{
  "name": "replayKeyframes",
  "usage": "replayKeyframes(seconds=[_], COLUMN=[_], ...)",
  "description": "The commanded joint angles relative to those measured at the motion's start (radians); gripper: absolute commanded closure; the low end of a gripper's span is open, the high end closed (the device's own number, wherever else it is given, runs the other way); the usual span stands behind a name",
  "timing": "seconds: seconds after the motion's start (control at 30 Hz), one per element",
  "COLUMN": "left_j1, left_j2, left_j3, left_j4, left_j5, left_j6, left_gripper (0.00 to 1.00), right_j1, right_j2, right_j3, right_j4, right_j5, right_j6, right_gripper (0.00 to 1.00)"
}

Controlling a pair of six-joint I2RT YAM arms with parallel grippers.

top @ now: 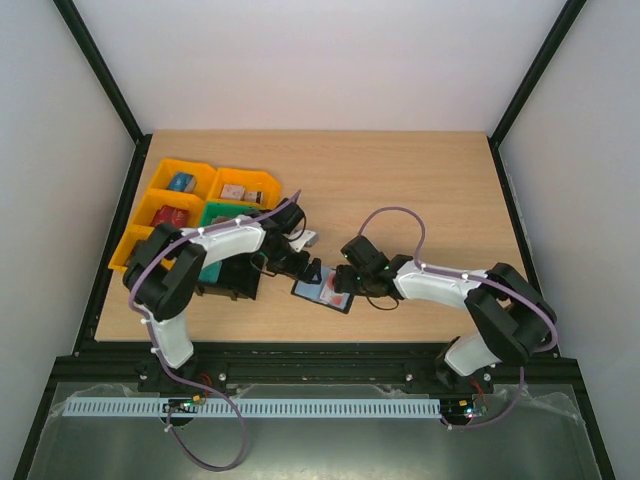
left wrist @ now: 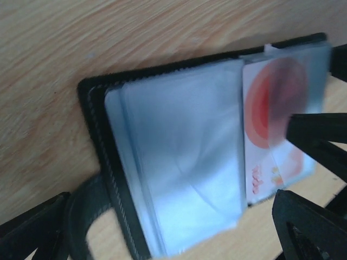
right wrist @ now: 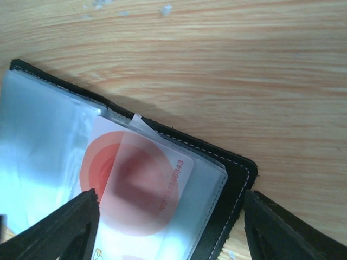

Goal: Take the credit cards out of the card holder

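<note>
The black card holder (top: pixel 322 290) lies open on the wooden table between my two grippers. Its pale clear pockets (left wrist: pixel 184 157) face up. A white credit card (left wrist: pixel 276 124) with red circles sits in the right half, seen close in the right wrist view as the credit card (right wrist: pixel 141 189) beside the stitched black edge of the card holder (right wrist: pixel 233 179). My left gripper (top: pixel 310 270) hovers open over the left half, the left gripper (left wrist: pixel 171 233) straddling the pockets. My right gripper (top: pixel 345 285) stands open over the card half, the right gripper (right wrist: pixel 173 233) with its fingers either side of the card.
Yellow bins (top: pixel 170 200) and a green bin (top: pixel 225 215) with small blocks stand at the left. A black bin (top: pixel 230 280) sits under the left arm. The table's front edge runs just below the card holder.
</note>
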Motion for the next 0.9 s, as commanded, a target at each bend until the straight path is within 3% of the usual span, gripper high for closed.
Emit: replayKeyframes(seconds=[0.0,0.17,0.43,0.57,0.77,0.87], left_j1=[-0.002,-0.002,-0.007,-0.007,0.003,0.016], left_j2=[0.058,0.114,0.095,0.101,0.086,0.072], left_j3=[-0.008,-0.020,-0.042,-0.033,-0.026,0.040], left_j4=[0.033,0.048,0.080,0.076,0.064,0.009], left_j5=[0.014,0.076,0.198,0.193,0.141,0.082], left_j6=[-0.033,-0.029,-0.035,-0.029,-0.012,0.042], left_gripper=[0.01,0.04,0.33,0.33,0.33,0.29], right_j1=[-0.003,-0.031,-0.094,-0.112,-0.117,-0.131], right_j2=[0.047,0.041,0.041,0.039,0.004,-0.034], right_j3=[-0.026,-0.070,-0.155,-0.193,-0.190,-0.192], right_j4=[0.078,0.213,0.407,0.481,0.474,0.476], right_j5=[-0.039,-0.128,-0.267,-0.336,-0.344,-0.356], right_j6=[0.013,0.040,0.105,0.129,0.125,0.128], right_gripper=[0.31,0.37,0.52,0.61,0.97,0.98])
